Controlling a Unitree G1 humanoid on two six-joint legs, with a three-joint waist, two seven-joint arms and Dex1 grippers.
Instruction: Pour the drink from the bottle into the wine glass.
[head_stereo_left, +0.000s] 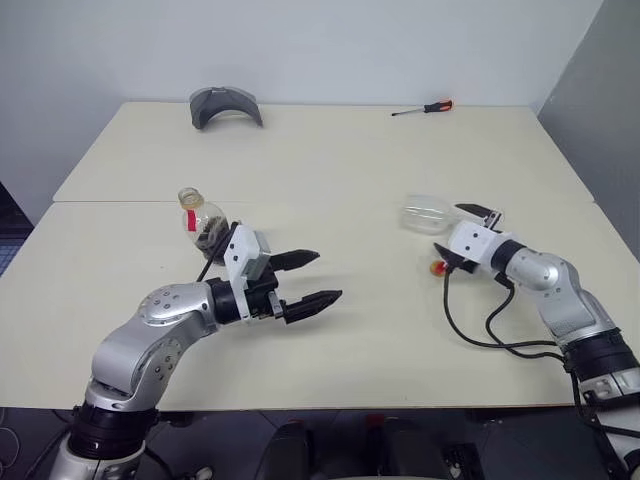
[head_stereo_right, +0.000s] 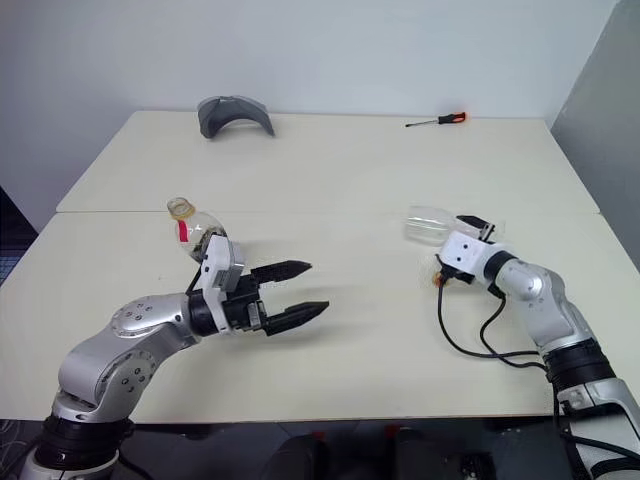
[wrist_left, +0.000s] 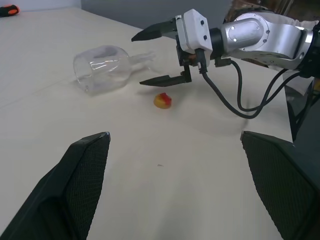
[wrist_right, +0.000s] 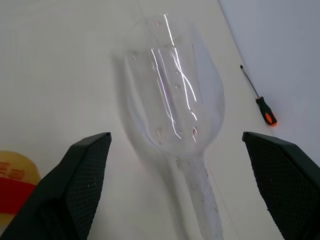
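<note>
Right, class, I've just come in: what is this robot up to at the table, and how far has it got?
Nothing is being poured at this moment. The wine glass lies on its side on the table, with the open right gripper around its stem but not closed. The bottle stands uncapped behind the open, empty left gripper. Its yellow cap lies on the table near the right gripper. A screwdriver and a grey curved object sit at the far edge.

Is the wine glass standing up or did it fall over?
Fallen over. The wine glass lies on its side on the table, its stem toward the right end effector.
</note>
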